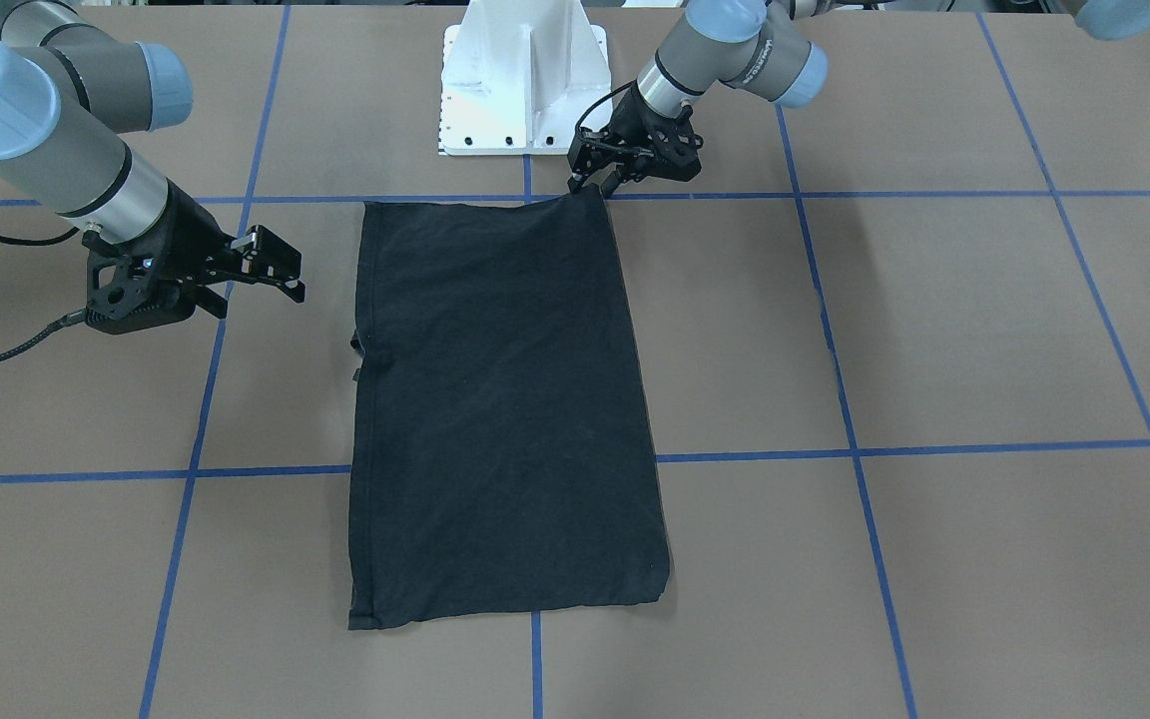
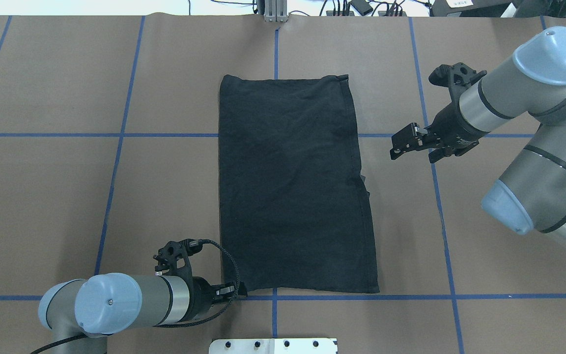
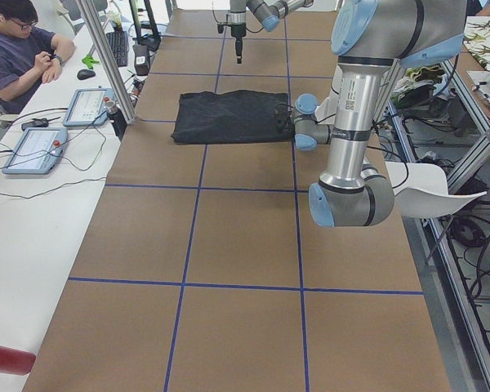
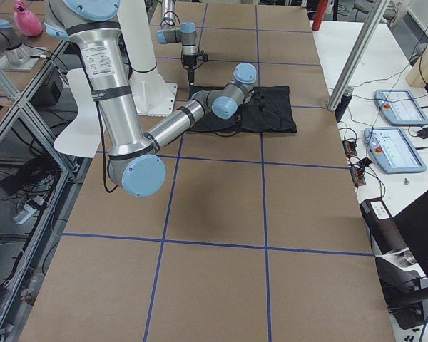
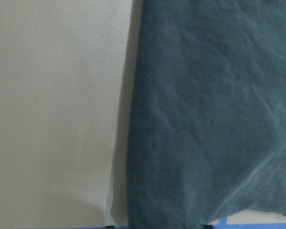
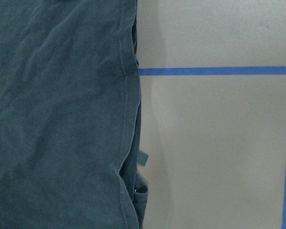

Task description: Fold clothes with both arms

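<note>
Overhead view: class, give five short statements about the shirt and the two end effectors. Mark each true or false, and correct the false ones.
1. The shirt lies folded in a long rectangle. True.
2. Its logo faces up. False: only plain black cloth shows.
3. The right end effector grips the shirt. False: it is open and apart from the shirt, beside one long edge.
4. The left end effector is at a shirt corner on the robot's side. True.
5. A blue tape line meets the shirt's long edge. True.
</note>
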Controlling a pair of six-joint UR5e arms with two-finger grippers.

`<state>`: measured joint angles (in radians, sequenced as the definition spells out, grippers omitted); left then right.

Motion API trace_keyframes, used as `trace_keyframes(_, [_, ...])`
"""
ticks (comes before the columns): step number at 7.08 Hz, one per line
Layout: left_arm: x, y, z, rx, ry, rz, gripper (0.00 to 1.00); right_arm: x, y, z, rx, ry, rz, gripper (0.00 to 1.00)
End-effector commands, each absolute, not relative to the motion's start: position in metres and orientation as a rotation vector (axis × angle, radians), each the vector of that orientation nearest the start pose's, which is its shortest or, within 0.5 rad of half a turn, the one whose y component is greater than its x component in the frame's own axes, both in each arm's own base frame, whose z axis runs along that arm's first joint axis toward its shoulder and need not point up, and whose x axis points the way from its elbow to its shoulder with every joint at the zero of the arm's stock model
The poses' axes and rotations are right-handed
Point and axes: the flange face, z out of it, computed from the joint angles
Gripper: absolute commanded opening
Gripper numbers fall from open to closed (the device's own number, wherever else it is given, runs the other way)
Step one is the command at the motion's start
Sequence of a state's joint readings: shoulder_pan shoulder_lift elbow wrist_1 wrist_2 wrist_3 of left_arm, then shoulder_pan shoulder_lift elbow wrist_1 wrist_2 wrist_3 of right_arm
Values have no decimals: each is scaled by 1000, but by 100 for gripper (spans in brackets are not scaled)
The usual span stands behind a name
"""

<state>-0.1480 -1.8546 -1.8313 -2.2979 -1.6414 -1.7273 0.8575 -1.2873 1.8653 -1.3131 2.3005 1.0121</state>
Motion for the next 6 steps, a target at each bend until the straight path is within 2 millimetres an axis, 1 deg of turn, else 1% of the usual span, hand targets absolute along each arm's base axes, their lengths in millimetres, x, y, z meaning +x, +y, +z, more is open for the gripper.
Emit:
trace_keyframes(1, [563, -202, 301, -77, 1270, -205, 61, -322, -474, 333, -8, -1050, -41, 99])
trace_keyframes(4, [565, -204, 293, -75, 1284, -205, 59, -323, -475, 334, -7, -1047, -42, 99])
trace_keyframes(6, [561, -214, 295, -61, 1282, -218, 59, -324, -476, 335, -7, -1046, -43, 99])
